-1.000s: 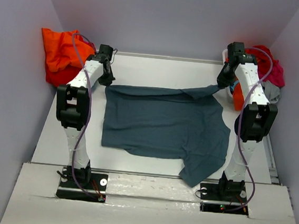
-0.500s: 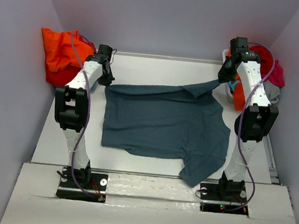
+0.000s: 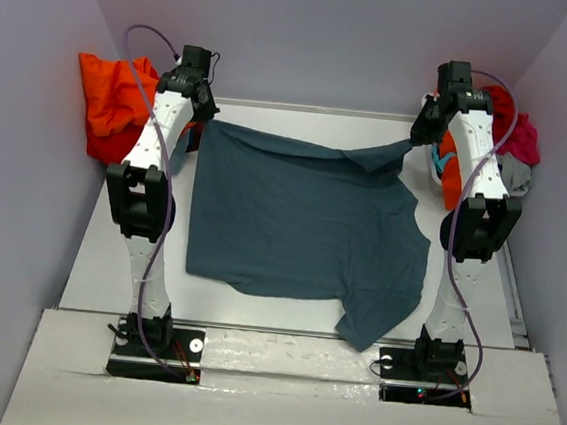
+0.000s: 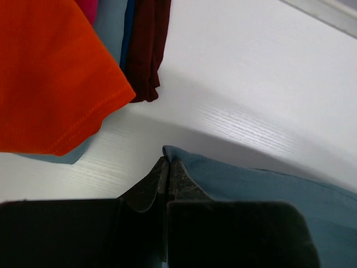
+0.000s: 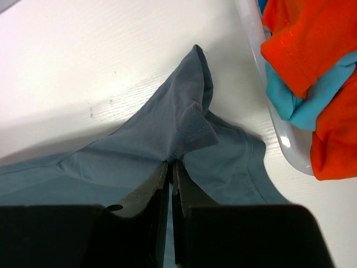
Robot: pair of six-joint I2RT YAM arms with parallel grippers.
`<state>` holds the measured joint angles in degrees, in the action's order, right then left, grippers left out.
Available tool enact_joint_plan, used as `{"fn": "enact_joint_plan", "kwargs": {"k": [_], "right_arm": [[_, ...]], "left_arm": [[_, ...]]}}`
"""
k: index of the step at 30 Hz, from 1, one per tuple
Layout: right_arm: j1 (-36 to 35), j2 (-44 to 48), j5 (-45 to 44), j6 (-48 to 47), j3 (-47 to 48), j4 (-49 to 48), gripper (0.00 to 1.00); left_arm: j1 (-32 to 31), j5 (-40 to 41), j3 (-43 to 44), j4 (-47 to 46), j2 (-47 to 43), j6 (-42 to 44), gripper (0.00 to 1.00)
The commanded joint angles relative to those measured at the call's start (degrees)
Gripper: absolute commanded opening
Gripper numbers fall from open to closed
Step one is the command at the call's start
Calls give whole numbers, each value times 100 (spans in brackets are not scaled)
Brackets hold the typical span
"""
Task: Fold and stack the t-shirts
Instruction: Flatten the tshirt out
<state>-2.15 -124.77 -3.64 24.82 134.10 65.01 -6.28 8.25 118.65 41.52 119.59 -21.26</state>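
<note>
Two far corners of the dark slate-blue cloth t-shirt [image 3: 302,224] are pinched, one clamped in the left end effector [image 4: 168,162], the other in the right end effector [image 5: 170,163]; the rest lies spread on the white worktop [image 3: 99,255].

Plain slate-blue cloth t-shirt [image 3: 303,219] on the white flat surface [image 3: 302,122]; bright orange crumpled cloth shirt [image 3: 104,95] at ten o'clock.
</note>
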Motion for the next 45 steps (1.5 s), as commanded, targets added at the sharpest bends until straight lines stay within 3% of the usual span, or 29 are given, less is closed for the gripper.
{"fn": "enact_joint_plan", "kwargs": {"k": [1, 20, 45], "right_arm": [[57, 102, 162, -118, 441, -191, 12], [57, 111, 698, -161, 802, -771, 11], [4, 339, 672, -135, 714, -990, 9]], "left_arm": [[13, 142, 580, 190, 47, 69, 6], [-92, 230, 624, 199, 434, 130, 6], [-92, 414, 914, 216, 451, 7, 6]]}}
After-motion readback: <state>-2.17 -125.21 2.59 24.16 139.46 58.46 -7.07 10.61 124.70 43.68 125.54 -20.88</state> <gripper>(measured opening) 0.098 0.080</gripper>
